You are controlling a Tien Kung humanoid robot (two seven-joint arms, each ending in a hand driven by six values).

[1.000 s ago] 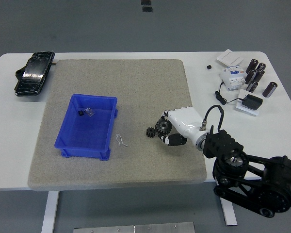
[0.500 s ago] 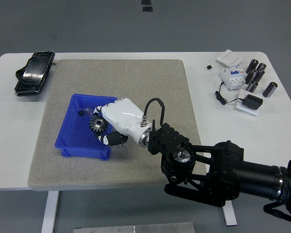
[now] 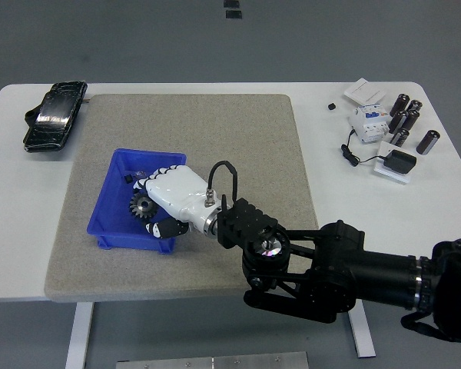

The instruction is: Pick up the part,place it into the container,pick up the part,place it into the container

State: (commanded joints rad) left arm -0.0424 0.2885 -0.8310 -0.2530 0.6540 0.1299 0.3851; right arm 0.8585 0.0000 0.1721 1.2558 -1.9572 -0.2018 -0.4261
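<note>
Right hand [image 3: 165, 201], white shell on a black arm, enters from the lower right of the frame and sits over the blue container [image 3: 111, 201] left of centre. Fingers are curled around a dark gear [image 3: 141, 206], grasping it; the gear is inside the container's outline, just left of the palm. Can't tell if the gear touches the container floor or hangs above it. A small black bit [image 3: 127, 179] lies in the container's upper left corner, with something small and pale just beside it, too small to identify.

Container stands on a grey felt mat [image 3: 215, 138] that covers most of the white table [image 3: 315, 96]. Black arm body fills the lower right of the frame and hides the mat's lower right part.

Upper left of the frame: black pouch-like item [image 3: 54, 115] on the table, just off the mat's edge. Upper right: cluster of dark cylinders [image 3: 406, 119], a white breaker-type module [image 3: 367, 119], a black adapter with cable [image 3: 399, 161], small white boxes [image 3: 363, 91].
</note>
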